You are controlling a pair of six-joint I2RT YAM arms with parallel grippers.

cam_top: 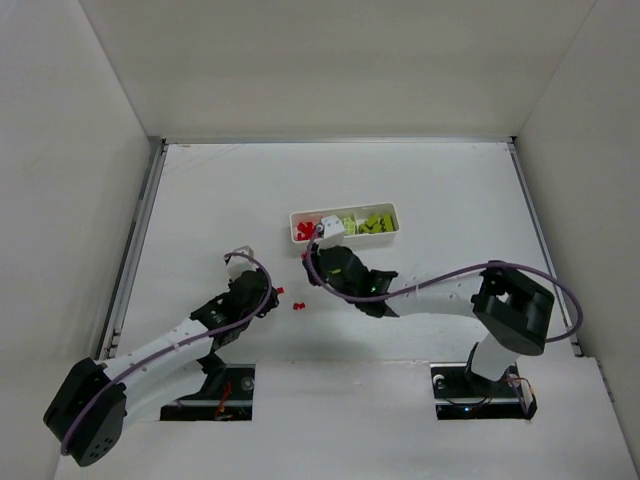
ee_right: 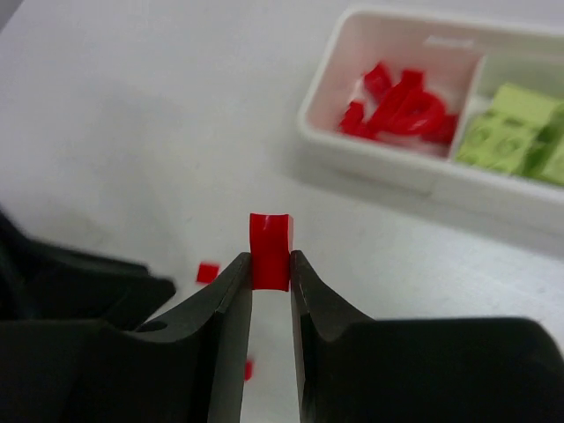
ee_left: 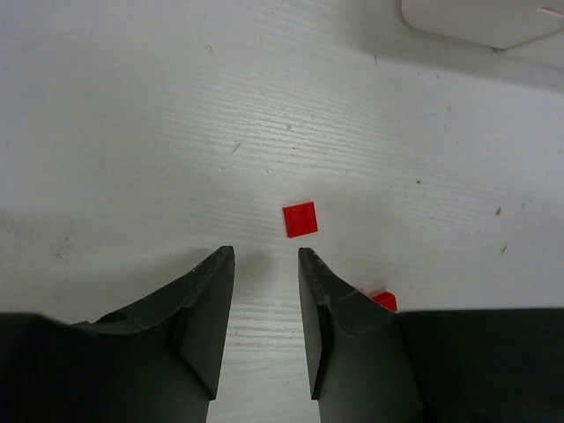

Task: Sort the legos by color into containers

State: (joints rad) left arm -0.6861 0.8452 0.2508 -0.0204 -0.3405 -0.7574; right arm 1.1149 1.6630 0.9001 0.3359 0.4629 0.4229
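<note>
Right wrist view: white tray (ee_right: 388,163), end compartment holding red legos (ee_right: 401,106), neighbouring compartment holding yellow-green legos (ee_right: 511,132). Right gripper (ee_right: 270,264) clamped on one red brick (ee_right: 270,231), short of the tray. Left gripper (ee_left: 264,257) spread apart, empty; flat red plate (ee_left: 300,218) on table (ee_left: 132,132) just ahead of its fingertips, not touching.

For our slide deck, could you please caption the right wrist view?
Right tool pinching a red lego, white tray ahead.
</note>
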